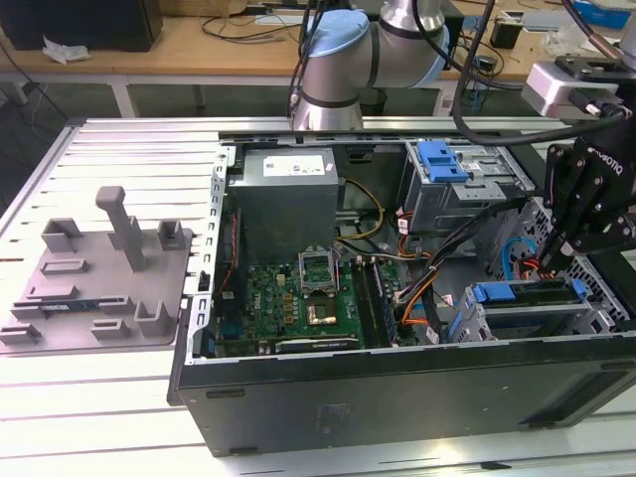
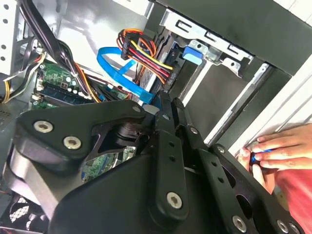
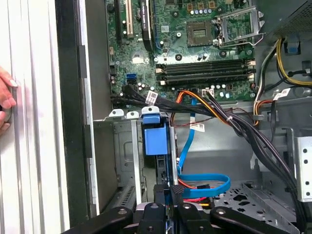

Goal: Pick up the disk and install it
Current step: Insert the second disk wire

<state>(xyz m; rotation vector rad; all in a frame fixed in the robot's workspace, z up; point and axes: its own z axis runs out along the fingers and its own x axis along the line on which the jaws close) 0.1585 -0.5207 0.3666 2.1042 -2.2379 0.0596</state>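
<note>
Disk [image 3: 162,161] edge-on in drive cage [image 3: 124,156], mostly hidden

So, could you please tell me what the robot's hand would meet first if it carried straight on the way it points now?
Probably the disk, standing on edge in its drive cage: the hand points along it, fingers apparently shut at its near end. Depth is unclear.

Silver arm [image 1: 393,30] with pale blue joint caps, black gripper [image 1: 556,248] (silver screws).
</note>
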